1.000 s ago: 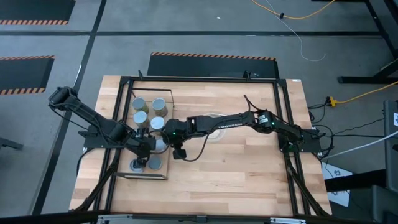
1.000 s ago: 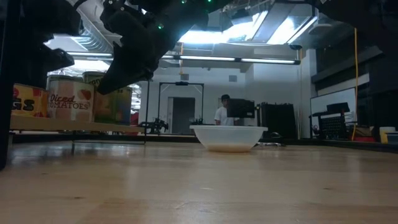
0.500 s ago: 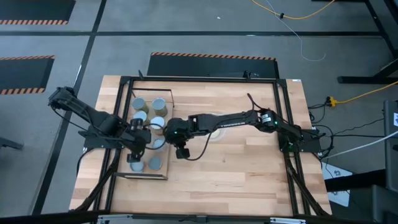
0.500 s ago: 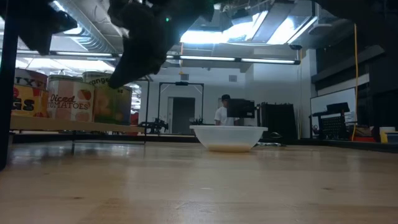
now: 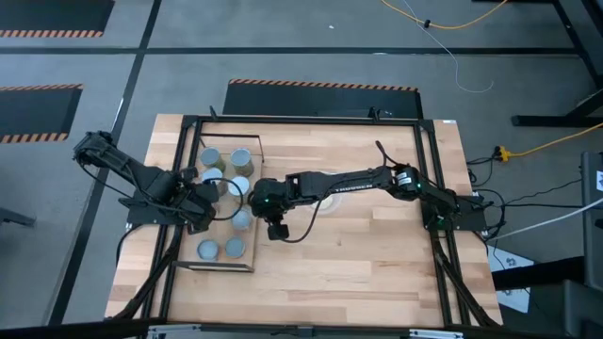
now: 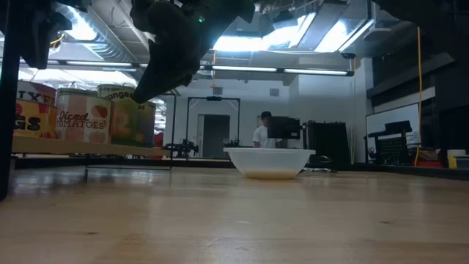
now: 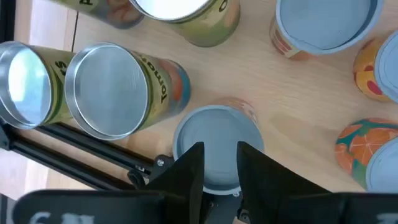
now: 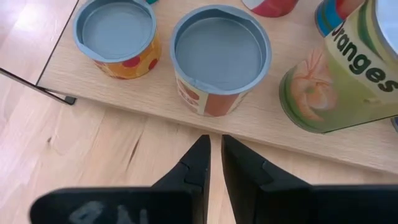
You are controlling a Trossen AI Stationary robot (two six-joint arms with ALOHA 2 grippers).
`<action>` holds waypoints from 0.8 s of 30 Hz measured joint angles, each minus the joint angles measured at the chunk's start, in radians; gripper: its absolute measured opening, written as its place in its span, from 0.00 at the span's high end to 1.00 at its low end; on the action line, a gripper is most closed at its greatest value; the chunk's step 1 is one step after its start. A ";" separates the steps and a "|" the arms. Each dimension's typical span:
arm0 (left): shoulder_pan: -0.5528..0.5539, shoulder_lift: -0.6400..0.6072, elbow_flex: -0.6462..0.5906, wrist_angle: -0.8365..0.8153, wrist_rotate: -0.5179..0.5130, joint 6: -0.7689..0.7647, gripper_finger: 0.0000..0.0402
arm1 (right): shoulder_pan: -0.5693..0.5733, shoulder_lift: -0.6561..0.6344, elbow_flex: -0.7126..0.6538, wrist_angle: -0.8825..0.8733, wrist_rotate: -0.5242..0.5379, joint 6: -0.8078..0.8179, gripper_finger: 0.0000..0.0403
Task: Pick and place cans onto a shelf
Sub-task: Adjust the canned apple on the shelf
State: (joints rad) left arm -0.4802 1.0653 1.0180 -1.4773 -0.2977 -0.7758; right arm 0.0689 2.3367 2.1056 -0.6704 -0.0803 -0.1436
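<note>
The whole counter [image 5: 358,235] is being viewed from directly overhead. It is being viewed level from counter height, facing the room. The shelf [image 7: 292,106] is being looked down on closely from each wrist. The cans [image 8: 221,56] are being shared by all four views.

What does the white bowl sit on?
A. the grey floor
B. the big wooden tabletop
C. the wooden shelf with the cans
B: in the low view the wide white bowl rests directly on the big light-wood tabletop, apart from the raised shelf board with the cans.
</note>
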 joint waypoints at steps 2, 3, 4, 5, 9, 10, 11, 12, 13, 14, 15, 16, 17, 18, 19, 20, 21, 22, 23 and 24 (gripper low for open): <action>0.000 0.000 0.000 -0.004 0.000 -0.008 0.78 | 0.000 0.000 0.000 -0.001 0.000 0.000 0.89; 0.000 0.000 0.000 -0.005 0.000 -0.007 0.78 | 0.000 0.000 0.000 -0.001 0.000 0.000 0.89; 0.000 0.000 0.000 -0.005 -0.002 -0.008 0.78 | 0.000 0.000 0.000 -0.001 0.000 0.000 0.89; 0.000 0.000 0.000 -0.005 -0.008 -0.008 0.78 | 0.000 0.000 0.000 -0.001 0.000 0.000 0.89; 0.000 0.004 0.000 -0.004 -0.030 -0.008 0.78 | 0.000 0.000 0.000 -0.001 0.000 0.000 0.89; 0.000 0.005 -0.001 -0.004 -0.031 -0.008 0.78 | 0.000 0.000 0.000 -0.001 0.000 0.000 0.89; 0.000 0.005 -0.001 -0.004 -0.032 -0.008 0.78 | 0.000 0.000 0.000 -0.001 0.000 0.000 0.89; 0.000 0.005 -0.001 -0.004 -0.032 -0.009 0.78 | 0.000 0.000 0.000 -0.001 0.000 0.000 0.89; 0.000 0.005 -0.001 -0.004 -0.032 -0.009 0.78 | 0.000 0.000 0.000 -0.001 0.000 0.000 0.89; 0.000 0.004 -0.004 -0.001 -0.032 -0.010 0.78 | 0.000 0.000 0.000 -0.001 0.000 0.000 0.89; 0.000 0.004 -0.013 0.007 -0.032 -0.011 0.78 | 0.000 0.000 0.000 -0.001 0.000 0.000 0.89; 0.000 0.004 -0.027 0.017 -0.032 -0.011 0.78 | 0.000 0.000 0.000 -0.001 0.000 0.000 0.89; 0.000 0.004 -0.043 0.024 -0.032 -0.011 0.78 | 0.000 0.000 0.000 -0.001 0.000 0.000 0.89; 0.000 0.005 -0.058 0.027 -0.028 -0.011 0.78 | 0.000 0.000 0.000 -0.001 0.000 0.000 0.89; 0.000 0.004 -0.072 0.027 -0.024 -0.011 0.78 | 0.000 0.000 0.000 -0.001 0.000 0.000 0.89; 0.000 0.004 -0.085 0.028 -0.024 -0.011 0.78 | 0.000 0.000 0.000 -0.001 0.000 0.000 0.89; 0.000 0.004 -0.099 0.033 -0.024 -0.011 0.78 | 0.000 0.000 0.000 -0.001 0.000 0.000 0.89; 0.000 0.004 -0.111 0.041 -0.024 -0.011 0.79 | 0.000 0.000 0.000 -0.001 0.000 0.000 0.89; 0.000 0.004 -0.120 0.051 -0.024 -0.011 0.79 | 0.000 0.000 0.000 -0.001 0.000 0.000 0.89; 0.000 0.004 -0.128 0.061 -0.023 -0.011 0.79 | 0.000 0.000 0.000 -0.001 0.000 0.000 0.89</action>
State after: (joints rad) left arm -0.4804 1.0695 0.8901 -1.4163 -0.3210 -0.7869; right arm 0.0689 2.3367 2.1056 -0.6714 -0.0807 -0.1436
